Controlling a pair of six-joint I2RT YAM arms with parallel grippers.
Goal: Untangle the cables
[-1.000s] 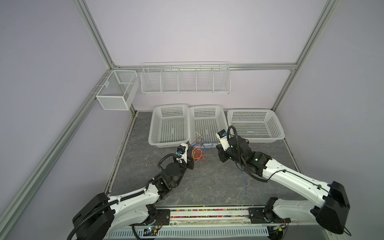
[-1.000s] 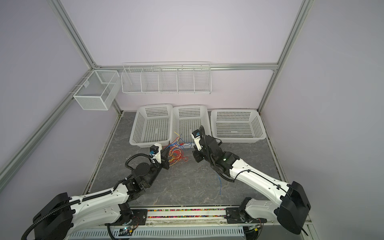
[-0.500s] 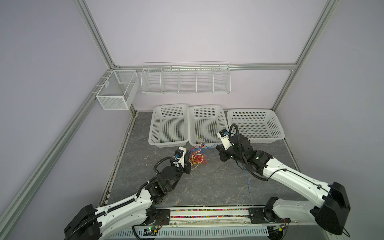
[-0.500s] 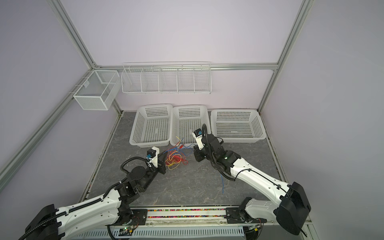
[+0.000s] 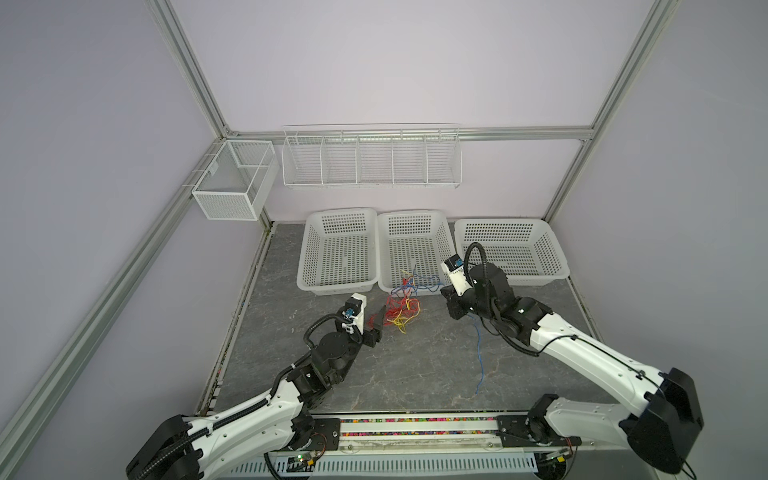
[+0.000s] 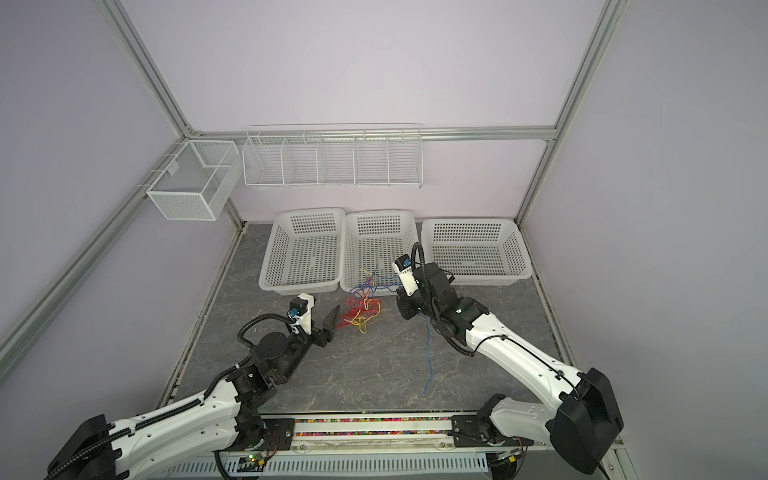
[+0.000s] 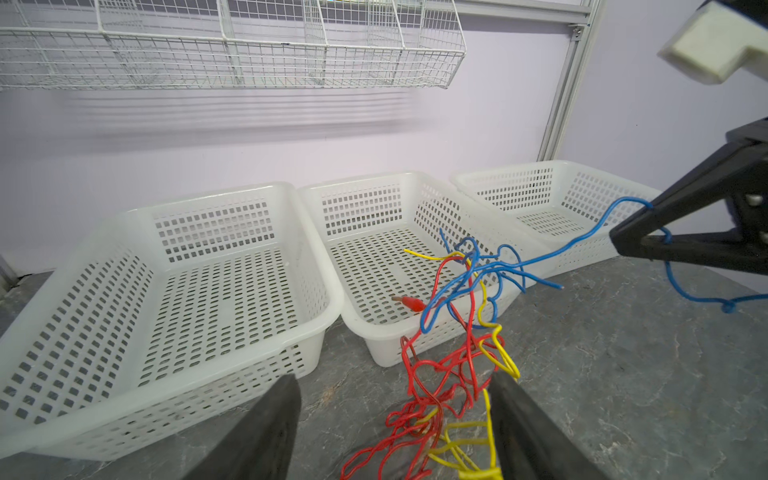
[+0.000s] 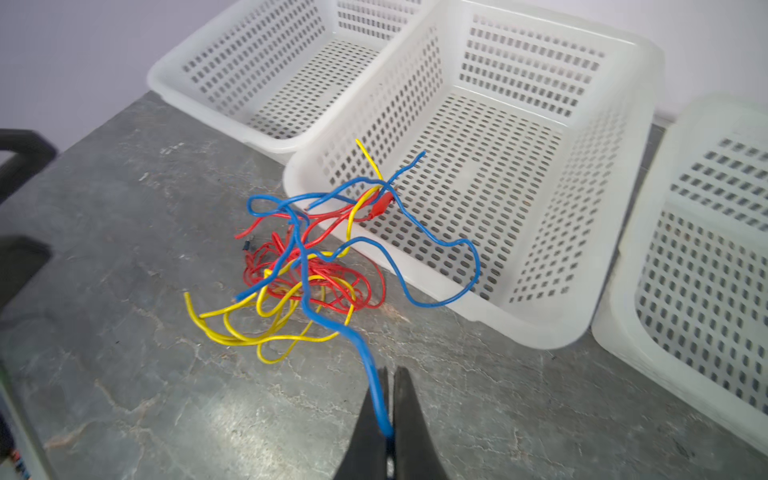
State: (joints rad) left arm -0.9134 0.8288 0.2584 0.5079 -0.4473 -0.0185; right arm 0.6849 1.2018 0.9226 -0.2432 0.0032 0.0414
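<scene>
1. Left hand (image 5: 379, 322): low over the grey table (image 5: 415, 374), left of centre. Fingers (image 7: 268, 424) spread wide, gripping nothing. In the left wrist view, red and yellow loops lie in the gap between them.
2. Cables (image 5: 401, 305): one red, yellow and blue tangle just in front of the middle basket (image 5: 411, 214), which stands at the table's back edge. The red and yellow coils rest on the table. Blue loops, a yellow end and a red plug (image 7: 411, 304) ride over that basket's front rim.
3. Right hand (image 8: 390, 374): right of the tangle, fingers pressed together, pinching a blue cable (image 8: 374, 386) that leads out of the tangle and is raised off the table.
4. Loose tail (image 5: 481, 361) of that blue cable: runs from the right hand toward the table's front edge, right of centre.
5. Left basket (image 5: 340, 211) and right basket (image 5: 498, 221): white, perforated, flanking the middle basket along the back edge.
</scene>
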